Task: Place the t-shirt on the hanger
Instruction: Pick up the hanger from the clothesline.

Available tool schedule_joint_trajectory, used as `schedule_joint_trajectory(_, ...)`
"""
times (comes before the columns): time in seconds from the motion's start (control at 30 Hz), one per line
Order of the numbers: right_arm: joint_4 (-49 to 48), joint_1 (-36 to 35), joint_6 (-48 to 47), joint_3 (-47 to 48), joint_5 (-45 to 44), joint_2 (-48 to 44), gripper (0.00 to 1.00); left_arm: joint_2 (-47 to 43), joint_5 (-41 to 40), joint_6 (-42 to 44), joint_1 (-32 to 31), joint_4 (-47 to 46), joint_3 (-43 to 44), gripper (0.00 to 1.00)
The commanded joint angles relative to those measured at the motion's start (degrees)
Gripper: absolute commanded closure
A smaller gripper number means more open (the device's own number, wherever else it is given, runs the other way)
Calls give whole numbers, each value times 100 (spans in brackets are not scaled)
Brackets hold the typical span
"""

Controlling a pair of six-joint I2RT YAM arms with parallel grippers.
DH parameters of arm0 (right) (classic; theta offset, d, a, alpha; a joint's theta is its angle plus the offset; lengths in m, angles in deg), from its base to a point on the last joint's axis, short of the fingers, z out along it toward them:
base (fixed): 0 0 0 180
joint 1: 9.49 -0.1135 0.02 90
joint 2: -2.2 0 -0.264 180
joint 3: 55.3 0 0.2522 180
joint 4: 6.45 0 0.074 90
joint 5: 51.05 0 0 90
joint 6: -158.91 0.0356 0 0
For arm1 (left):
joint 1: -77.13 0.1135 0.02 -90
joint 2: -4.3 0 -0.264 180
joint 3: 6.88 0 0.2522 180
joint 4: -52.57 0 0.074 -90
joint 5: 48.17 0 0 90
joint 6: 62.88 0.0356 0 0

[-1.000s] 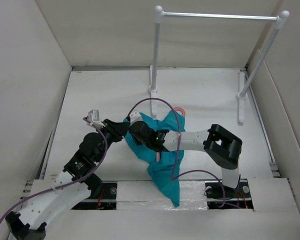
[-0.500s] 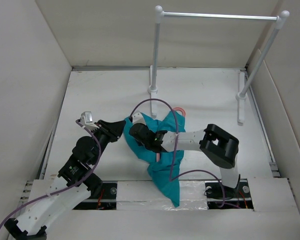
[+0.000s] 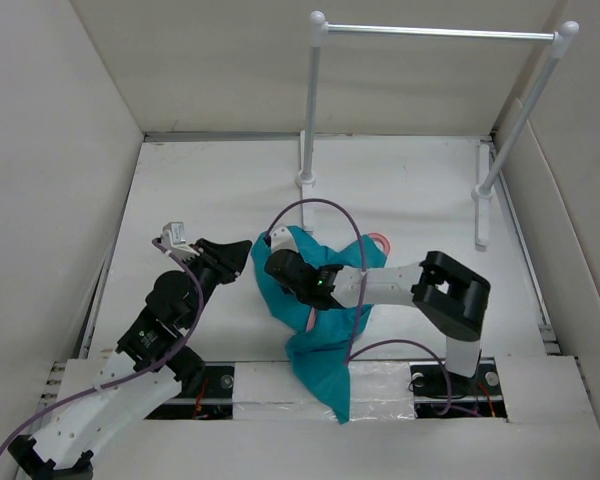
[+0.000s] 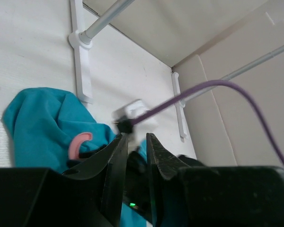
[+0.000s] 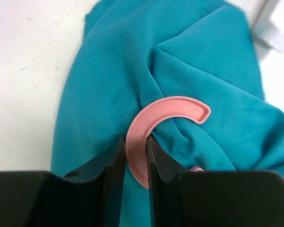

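My right gripper point(image 5: 134, 139) has its two fingers drawn in close on either side of the hook point(image 5: 170, 105) of the pink hanger point(image 3: 380, 241). In the wrist view the hook's stem runs straight down between them, pink touching both inner faces, so I read that as a grip on the hook. The hook's curve arches away beyond the fingertips and opens to the right.

The rest of the hanger is buried in the teal t-shirt point(image 3: 325, 365). From overhead only two pink bits show, a rounded one at the cloth's far right edge and another just on the near side of my right gripper, so I judge the frame runs rightward from my right gripper under the bunched cloth. The t-shirt lies crumpled in the middle of the surface point(image 3: 200, 190) beneath the right arm. Its long axis runs from that bunch toward me, and its tail reaches the near edge.

My left gripper point(image 4: 137, 139) sits just beside the cloth's left edge, apart from it, its fingers a narrow slot apart with nothing between them. So the hook is the right side's business, and the shirt's loose left flank lies nearest the left — that is the side I would reach for to draw cloth over the frame.
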Motion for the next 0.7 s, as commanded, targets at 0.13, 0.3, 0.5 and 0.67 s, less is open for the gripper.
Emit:
schedule_joint_trajectory(0.13,-925,-134,-388,-916,265,-2336,90,285,39,-4,11,-482,310,80)
schedule_joint_trajectory(0.3,-1267,76,-495,-1619,1537,-3469,91,611,162,40,11,-675,503,75)
schedule_joint_trajectory(0.5,-2278,1224,-258,-2339,4850,-4438,96,1111,-110,251,11,-851,942,61)
schedule_joint_trajectory(0.67,-4018,2290,909,-2710,7477,-4834,100,1717,152,339,11,-1290,1048,55)
